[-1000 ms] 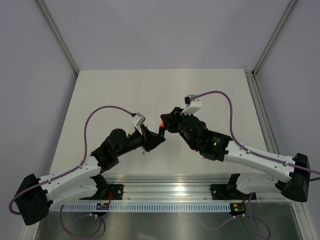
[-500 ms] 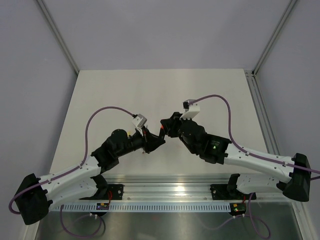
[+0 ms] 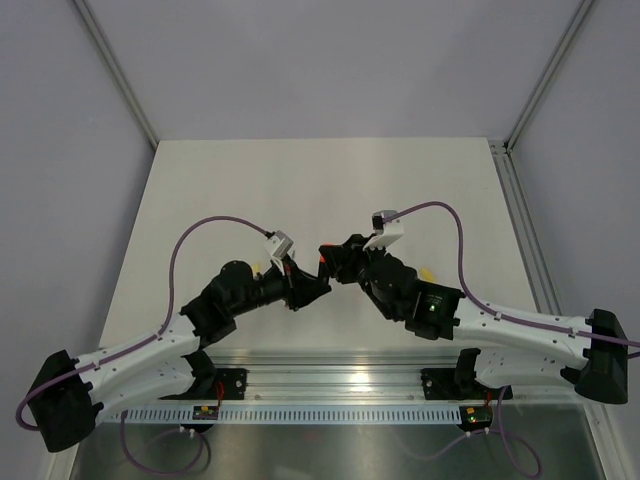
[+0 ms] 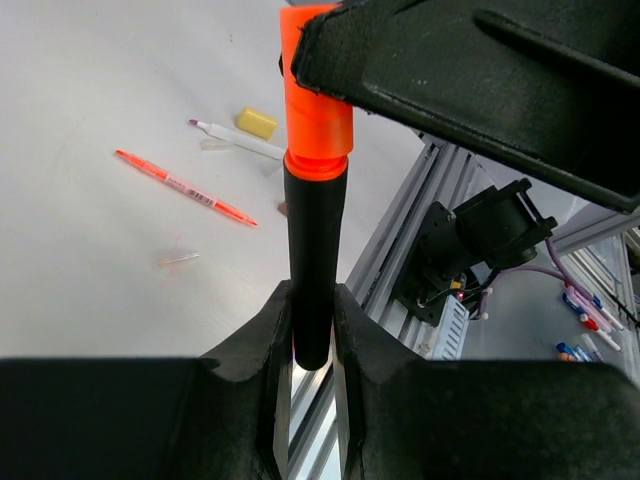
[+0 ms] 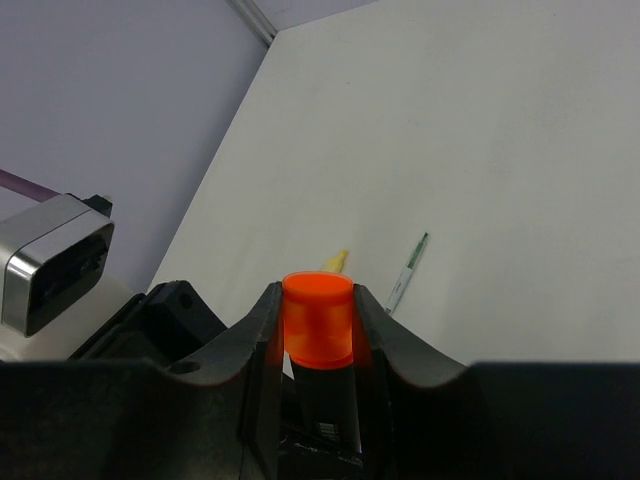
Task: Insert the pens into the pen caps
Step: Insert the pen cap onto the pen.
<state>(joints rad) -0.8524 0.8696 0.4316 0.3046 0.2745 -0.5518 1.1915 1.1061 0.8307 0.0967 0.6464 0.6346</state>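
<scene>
- I count two arms, the left arm and the right arm. Both bend in over the table and meet near its middle.
- There are two grippers, and they are nose to nose.
- There is one black pen. It stands up between the fingers of the left gripper. Those fingers are almost closed and pinch the pen's lower end.
- There is one orange cap. The right gripper squeezes it from both sides, with its fingers only as far apart as the cap is wide.
- The cap sits on the top end of the black pen, orange touching black. Both are up in the air between the two grippers.
- The left wrist camera shows several loose things lying flat on the table.
- Among them are one red pen, one white pen with a purple tip, and one yellow cap just beside the white pen.
- There is also one tiny see-through cap near the red pen, and it is hard to see.
- The right wrist camera shows one thin pale pen with a dark end, lying flat. A small yellow bit lies near it, too small to tell what it is.
- A second ago the right gripper and the orange spot were a little farther up the table. Now they have come down toward the near edge, closer to the left gripper.
- The right arm's elbow has swung lower too.
- The left arm has hardly moved.
- Both grips look the same as before.
</scene>
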